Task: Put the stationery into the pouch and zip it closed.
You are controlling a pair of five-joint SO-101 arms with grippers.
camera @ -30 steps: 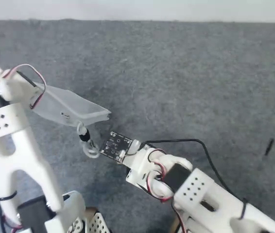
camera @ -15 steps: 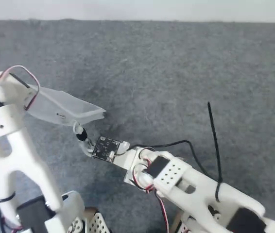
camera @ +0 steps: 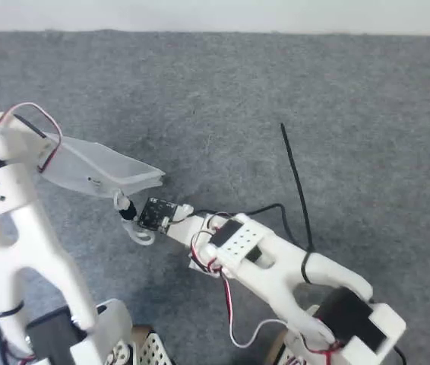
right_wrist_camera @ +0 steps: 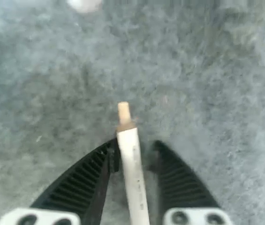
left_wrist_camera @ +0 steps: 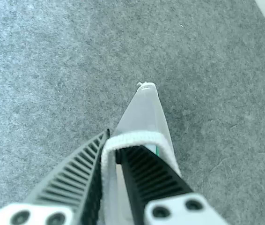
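- We see the left tool (left_wrist_camera: 114, 144) clamped on the translucent pouch (left_wrist_camera: 146, 112), held at nine o'clock of the grey tabletop (camera: 291, 84).
- The right tool (right_wrist_camera: 133, 144) is closing on a white pen (right_wrist_camera: 131, 164) at the pouch's five o'clock.

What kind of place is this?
Probably a robot practice table: grey carpet-like surface, pale wall behind, and two white robot arms, the left gripper holding a clear pouch, the right gripper closing on a white stick.
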